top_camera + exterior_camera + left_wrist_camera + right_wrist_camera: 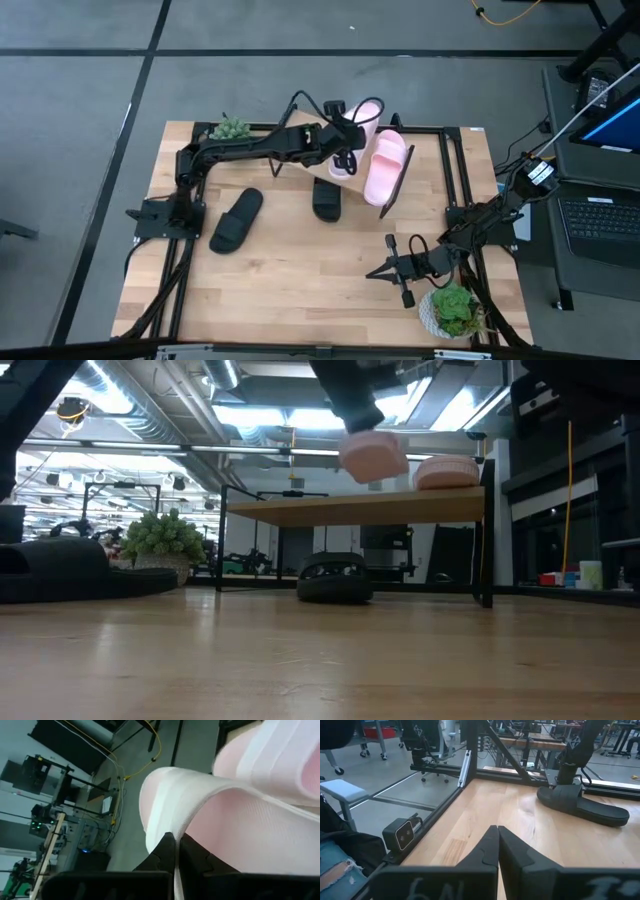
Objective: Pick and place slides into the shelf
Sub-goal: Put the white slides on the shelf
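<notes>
My left gripper [345,140] is over the shelf [350,510], shut on a pale pink slide [362,122] that shows above the board in the low view [372,455]. The second pink slide [386,165] lies sole-down on the shelf's board [447,472]. One black slide [327,198] lies on the table, partly under the shelf [335,580]. The other black slide [237,220] lies on the table's left part. My right gripper [385,270] is shut, well above the table's near right part, touching nothing. My left gripper pinches the pink slide by its wide strap [172,827], the strap's pale edge running between the two fingers [162,852]. In the low view the slide [372,455] is lifted clear, above the shelf's board. How far back it reaches between the fingers does not show.
A small green plant [232,128] sits at the table's far left by the left arm. A potted plant [452,308] stands at the near right corner beside the right arm. The near middle of the tabletop [300,290] is bare wood.
</notes>
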